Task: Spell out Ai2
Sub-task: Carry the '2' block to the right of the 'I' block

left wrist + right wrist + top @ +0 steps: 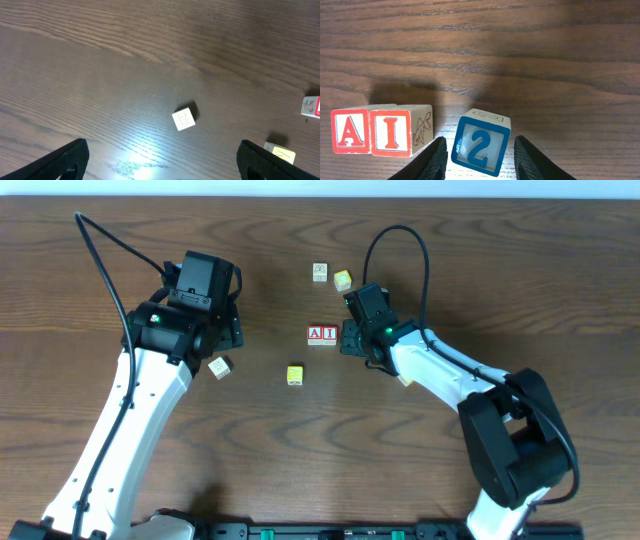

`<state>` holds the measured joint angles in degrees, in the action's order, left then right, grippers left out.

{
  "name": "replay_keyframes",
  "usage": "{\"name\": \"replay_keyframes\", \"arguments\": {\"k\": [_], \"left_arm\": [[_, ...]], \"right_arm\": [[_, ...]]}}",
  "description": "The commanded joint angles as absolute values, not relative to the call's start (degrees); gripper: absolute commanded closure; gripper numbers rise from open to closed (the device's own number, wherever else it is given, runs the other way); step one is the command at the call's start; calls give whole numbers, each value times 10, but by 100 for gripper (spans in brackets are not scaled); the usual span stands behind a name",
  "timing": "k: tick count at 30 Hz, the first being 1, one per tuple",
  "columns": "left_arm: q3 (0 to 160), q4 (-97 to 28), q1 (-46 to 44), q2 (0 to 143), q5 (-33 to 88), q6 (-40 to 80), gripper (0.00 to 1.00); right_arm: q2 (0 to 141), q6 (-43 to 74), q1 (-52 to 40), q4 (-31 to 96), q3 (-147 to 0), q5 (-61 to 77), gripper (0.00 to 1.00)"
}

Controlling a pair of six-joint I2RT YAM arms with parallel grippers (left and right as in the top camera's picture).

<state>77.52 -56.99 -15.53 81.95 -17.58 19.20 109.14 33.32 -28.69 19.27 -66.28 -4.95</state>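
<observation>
Two red-framed cubes, the "A" [350,132] and the "I" [390,131], stand touching side by side on the wooden table, also visible from overhead as the "A" [315,334] and the "I" [328,334]. Just right of them sits the blue-framed "2" cube [480,145], slightly tilted, a small gap from the "I". My right gripper [480,143] straddles the "2" with its fingers open, a sliver of space on each side. From overhead the right gripper [350,338] hides the "2". My left gripper [162,165] hangs wide open over bare table, holding nothing.
A pale cube [184,119] lies ahead of the left gripper, the same pale cube [220,366] seen from overhead. A yellow cube [295,375] sits in front of the letters. Another pale cube [320,272] and yellow cube [343,279] lie behind them.
</observation>
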Motion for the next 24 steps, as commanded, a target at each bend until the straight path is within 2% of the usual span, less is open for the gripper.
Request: {"name": "replay_keyframes", "arguments": {"k": [1,8,11,14,17,24], "left_arm": [[785,-571,-153,816,-184,184,4],[785,-571,-153,816,-184,184,5],[785,-571,-153,816,-184,184,5],[785,-571,-153,816,-184,184,5],[785,-571,-153,816,-184,184,5],[785,-571,-153,816,-184,184,5]], "right_arm": [[1096,327,-287,191,-681,-60,57],[1090,321,-287,266,-742,-118,59],[1080,324,-283,308,-761,-131,56],[1075,365,-272,357,-762,-136,55],[1075,417,-255,401,-758,-135,67],[1080,418,-254,392,-756,-129,62]]}}
